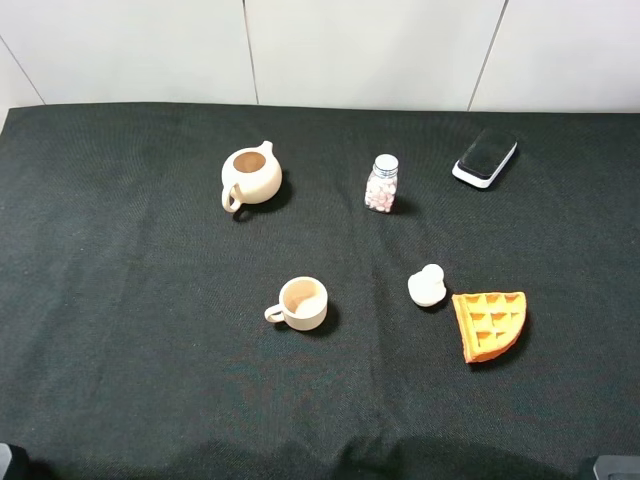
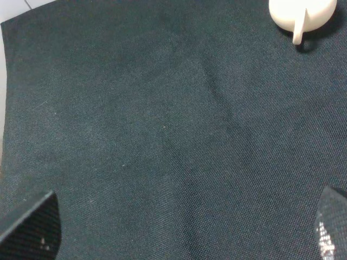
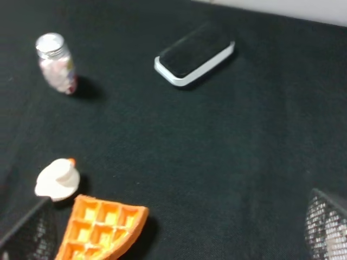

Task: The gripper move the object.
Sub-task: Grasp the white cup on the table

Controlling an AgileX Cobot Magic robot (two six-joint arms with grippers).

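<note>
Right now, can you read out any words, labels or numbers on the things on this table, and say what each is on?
None can be read. The small bottle shows no legible label, the black device looks blank, and the cup, teapot and waffle carry no markings.

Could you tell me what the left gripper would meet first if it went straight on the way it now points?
Most likely only the black cloth; the left gripper, open, aims at bare fabric, and the cup sits off to one side.
</note>
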